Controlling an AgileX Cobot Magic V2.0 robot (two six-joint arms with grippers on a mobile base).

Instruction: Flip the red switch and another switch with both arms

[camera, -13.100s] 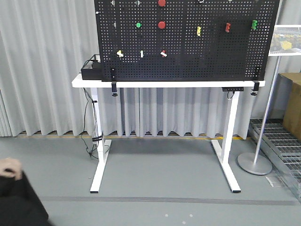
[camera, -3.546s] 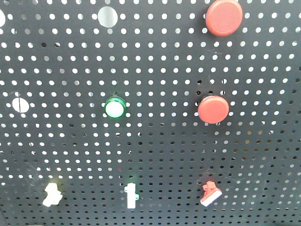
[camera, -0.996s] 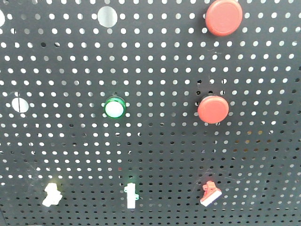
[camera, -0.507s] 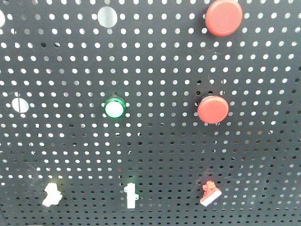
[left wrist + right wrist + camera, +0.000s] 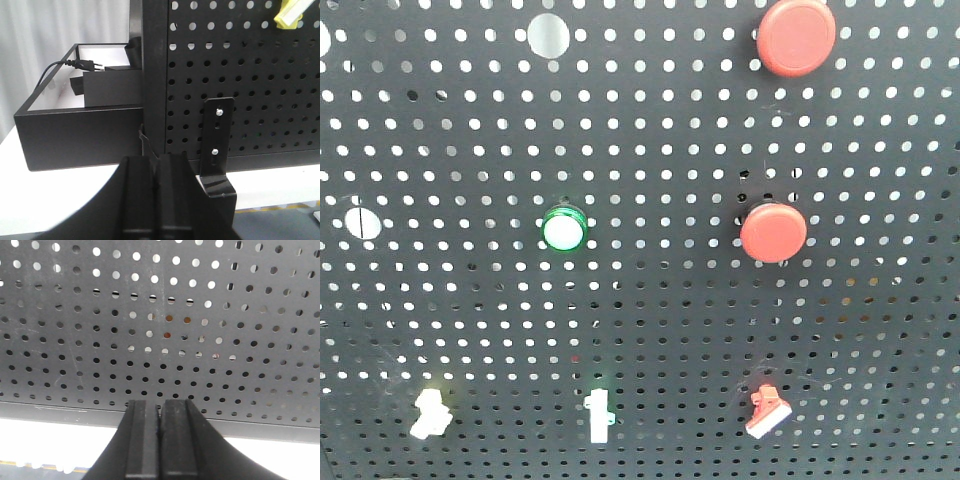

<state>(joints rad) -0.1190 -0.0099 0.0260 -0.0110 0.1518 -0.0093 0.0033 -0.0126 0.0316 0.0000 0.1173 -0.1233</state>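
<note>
Red switch [image 5: 767,411] sits low on the pegboard [image 5: 650,330], toward its bottom edge and right of the white switch [image 5: 599,415] and the cream switch [image 5: 430,414]. Its white lever slants, low end to the left and high end to the right, so the long axis runs diagonally rather than plumb.

Both grippers are pressed together with nothing between the fingers. The left gripper [image 5: 156,197] hangs low by the board's left edge, near a bracket [image 5: 217,145] and a black box [image 5: 75,135] on the desk [image 5: 45,200]; the right gripper [image 5: 160,440] faces bare holes near the bottom edge.

The likely slip is aim: neither wrist view shows the red switch (the left sees only a yellow one [image 5: 289,14]), and the red buttons [image 5: 773,232] above invite a mistaken press. A closed tip could also glance off the slanted lever.
</note>
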